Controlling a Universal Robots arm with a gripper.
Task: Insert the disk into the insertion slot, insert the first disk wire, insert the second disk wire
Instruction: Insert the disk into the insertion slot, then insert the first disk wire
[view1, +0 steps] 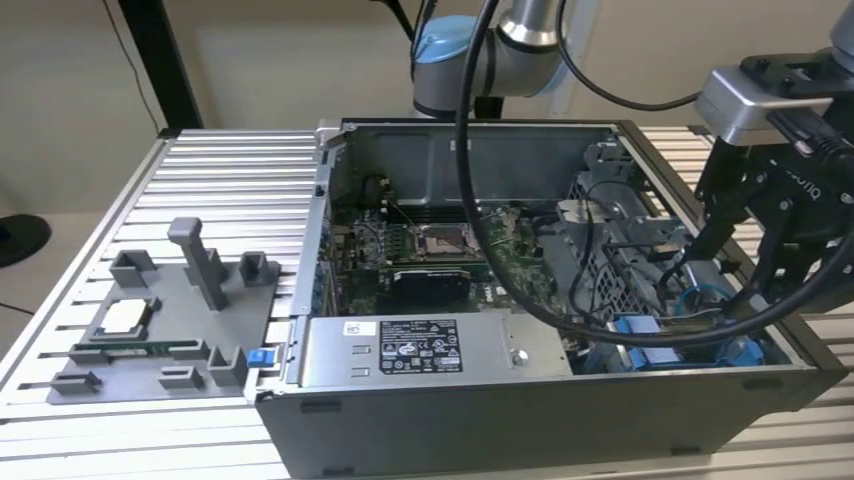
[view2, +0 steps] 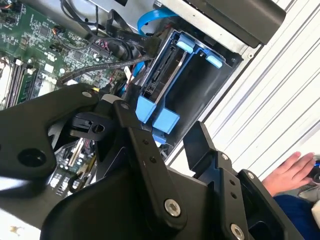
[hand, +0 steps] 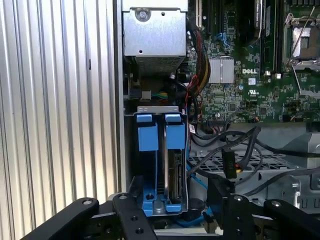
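Jaws spread wide, nothing between them. Gripper (hand: 176, 195) hangs over the insertion slot (hand: 156, 109) in a corner of the PC case (view1: 534, 420). Disk (hand: 173, 170) sits on edge inside the slot, on the side nearer the loose black cables (hand: 235, 150). Blue tabs (hand: 148, 138) at the bay mouth. A person's hand (view2: 290, 172) is on the ribbed table (view2: 280, 90) beside the case.

Arm (view1: 534, 22): silver-grey tube, round joint with a light-blue cap (view1: 441, 45). Black cables (view1: 462, 150) loop beside it. Grey camera box (view1: 750, 100) at the wrist. Gripper (view2: 160, 116): matt-black linked bars, silver screws (view2: 172, 207).
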